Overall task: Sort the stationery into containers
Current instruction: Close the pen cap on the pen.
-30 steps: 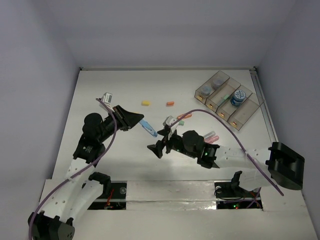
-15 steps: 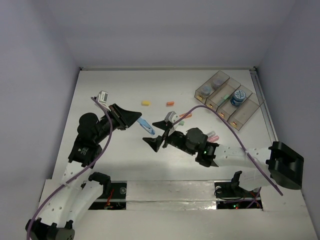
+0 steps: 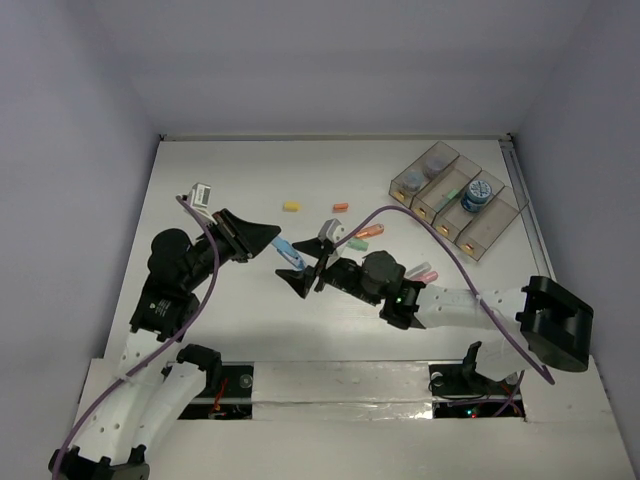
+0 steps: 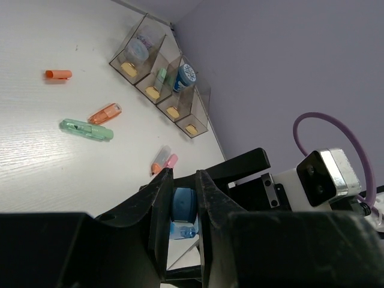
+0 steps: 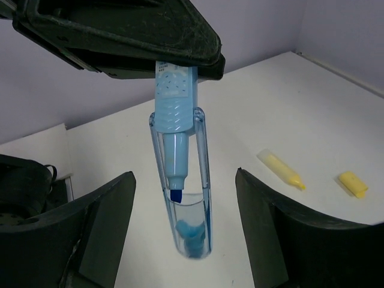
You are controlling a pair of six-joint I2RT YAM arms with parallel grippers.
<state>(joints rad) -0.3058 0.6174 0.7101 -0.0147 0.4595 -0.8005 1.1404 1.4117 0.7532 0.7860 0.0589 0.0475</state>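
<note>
My left gripper is shut on a light-blue marker and holds it above the table; in the left wrist view the jaws pinch its blue end. My right gripper is open, its fingers on either side of the marker's clear-capped tip without touching. The four joined clear bins stand at the far right and hold blue and grey rolls. Loose on the table are a yellow stub, an orange stub, an orange stick, a green stick and pink sticks.
The right arm's purple cable arcs over the table between the pink sticks and the bins. White walls close the table's far and side edges. In the left wrist view the bins lie beyond the orange stick and green stick.
My left gripper has lifted the blue marker slightly up and left. My right gripper has moved left and up, and its open fingers now flank the marker's capped tip.
</note>
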